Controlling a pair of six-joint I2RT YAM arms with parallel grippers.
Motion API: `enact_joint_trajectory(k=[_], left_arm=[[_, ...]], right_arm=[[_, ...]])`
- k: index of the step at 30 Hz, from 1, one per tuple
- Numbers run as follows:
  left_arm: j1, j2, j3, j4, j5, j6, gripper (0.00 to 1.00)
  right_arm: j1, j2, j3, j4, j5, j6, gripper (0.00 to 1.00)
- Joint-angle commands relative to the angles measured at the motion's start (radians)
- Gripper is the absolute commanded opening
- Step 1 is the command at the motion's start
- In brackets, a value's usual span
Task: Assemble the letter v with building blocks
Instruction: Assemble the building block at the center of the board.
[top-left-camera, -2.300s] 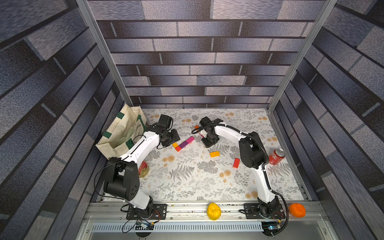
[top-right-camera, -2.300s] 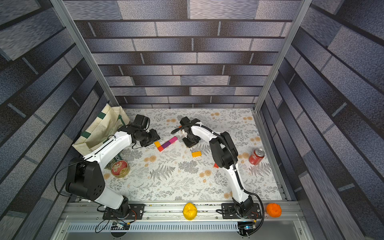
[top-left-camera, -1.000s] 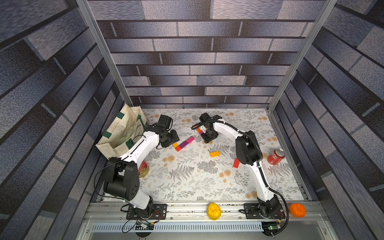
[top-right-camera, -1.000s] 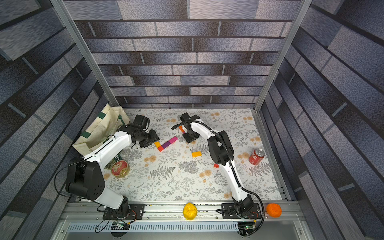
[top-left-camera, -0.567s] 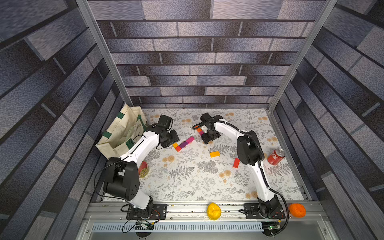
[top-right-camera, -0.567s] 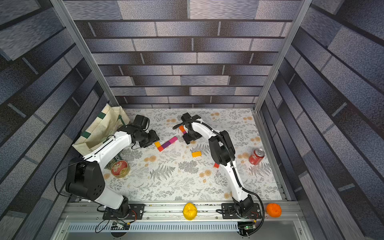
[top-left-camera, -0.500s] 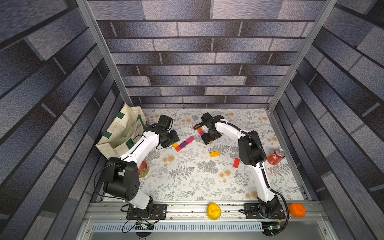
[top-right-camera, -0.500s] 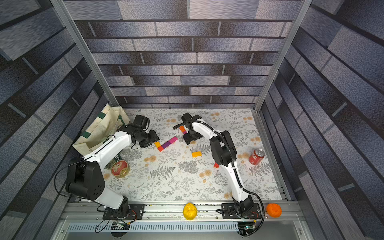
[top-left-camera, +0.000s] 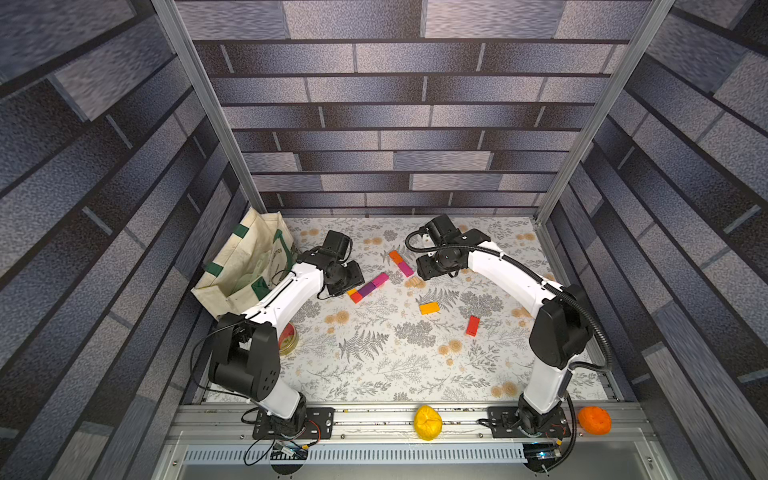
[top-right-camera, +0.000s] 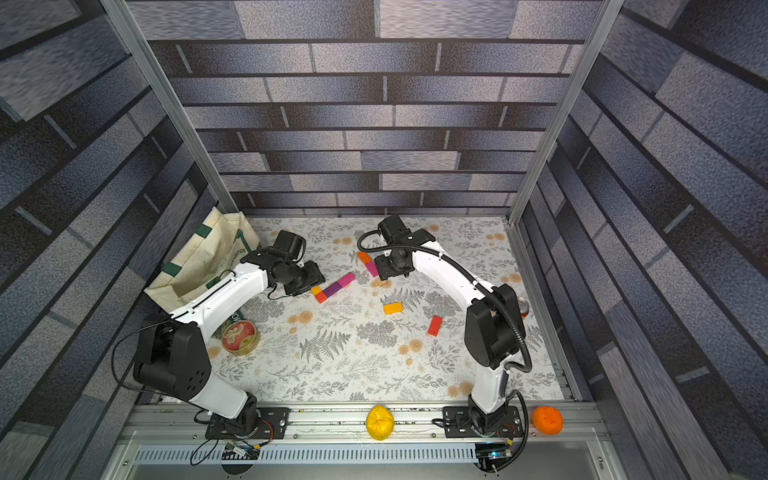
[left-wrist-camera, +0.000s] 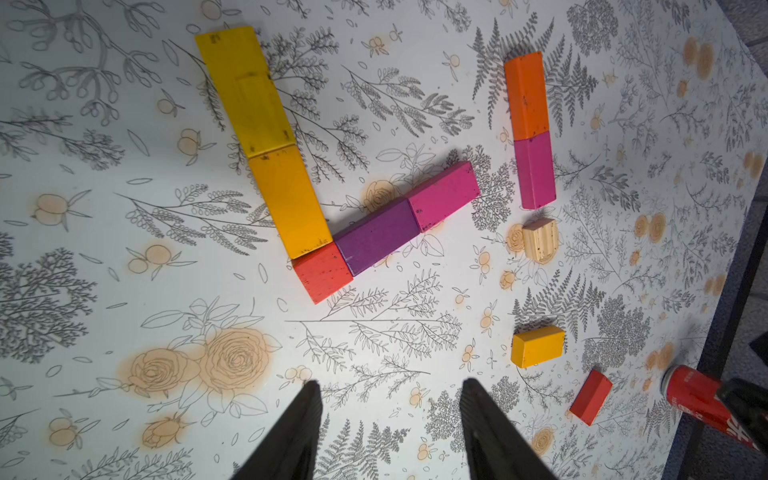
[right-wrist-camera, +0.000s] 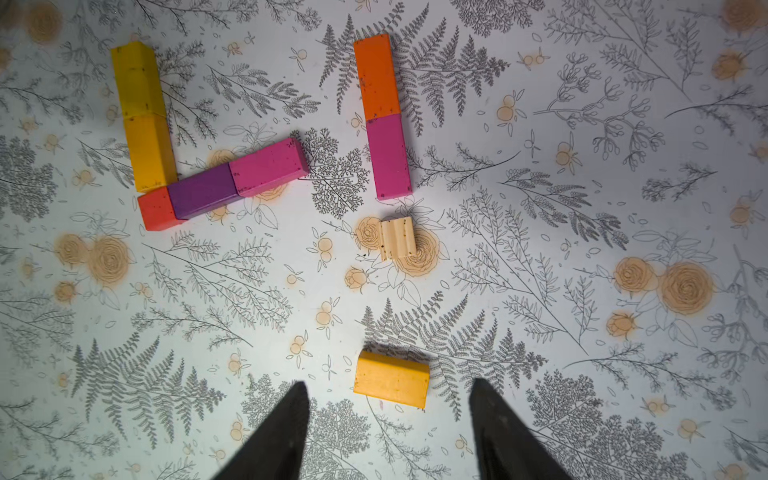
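Note:
In the left wrist view a yellow and amber row (left-wrist-camera: 266, 137) and a purple and magenta row (left-wrist-camera: 405, 220) meet at a red block (left-wrist-camera: 322, 272), a corner of the letter v. An orange and magenta pair (top-left-camera: 401, 263) lies apart from it beside my right gripper (top-left-camera: 430, 268). A wood cube (right-wrist-camera: 397, 239), an amber block (top-left-camera: 429, 308) and a red block (top-left-camera: 472, 325) lie loose. My right gripper (right-wrist-camera: 389, 382) is open above the mat, the amber block beyond its tips. My left gripper (left-wrist-camera: 390, 382) is open and empty by the corner.
A canvas tote bag (top-left-camera: 245, 266) leans at the back left with a round tin (top-right-camera: 240, 337) in front of it. A red soda can (left-wrist-camera: 698, 395) stands by the right wall. Yellow (top-left-camera: 426, 422) and orange (top-left-camera: 595, 419) lumps rest on the front rail.
My right gripper has risen, off the orange and magenta pair, which stays on the mat. The left arm has not moved.

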Motion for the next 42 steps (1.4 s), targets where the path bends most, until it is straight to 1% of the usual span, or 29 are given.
enact_joint_trajectory(k=[1,2,3,5,6,12,18,21,22,27,31,42], left_arm=[[-0.021,0.052,0.039,-0.005,0.021,-0.002,0.56],[-0.023,0.066,0.050,-0.006,0.031,-0.004,0.56],[-0.027,0.077,0.057,-0.006,0.039,-0.004,0.56],[-0.037,0.096,0.077,-0.014,0.043,-0.001,0.55],[-0.042,0.104,0.087,-0.017,0.041,0.000,0.55],[-0.055,0.138,0.118,-0.022,0.042,-0.003,0.55],[-0.054,0.158,0.145,-0.048,0.040,0.004,0.55],[-0.055,0.162,0.149,-0.048,0.041,0.001,0.55],[-0.054,0.163,0.150,-0.047,0.042,0.001,0.55],[-0.054,0.180,0.168,-0.059,0.043,0.011,0.55],[-0.056,0.190,0.182,-0.065,0.048,0.014,0.55],[-0.055,0.198,0.183,-0.071,0.048,0.019,0.55]], right_arm=[[-0.015,0.004,-0.084,0.056,-0.050,0.107,0.25],[-0.016,0.003,-0.109,0.078,-0.061,0.126,0.16],[-0.017,0.006,-0.126,0.094,-0.071,0.137,0.10],[-0.017,0.016,-0.154,0.119,-0.086,0.162,0.02],[-0.016,0.024,-0.164,0.129,-0.088,0.171,0.00],[-0.018,0.100,-0.186,0.194,-0.124,0.215,0.00],[-0.028,0.174,-0.184,0.261,-0.121,0.233,0.00],[-0.034,0.181,-0.185,0.288,-0.120,0.243,0.00],[-0.036,0.217,-0.183,0.291,-0.120,0.244,0.00],[-0.041,0.256,-0.170,0.298,-0.127,0.252,0.00],[-0.047,0.275,-0.162,0.300,-0.102,0.260,0.00],[-0.060,0.317,-0.116,0.302,-0.102,0.267,0.00]])
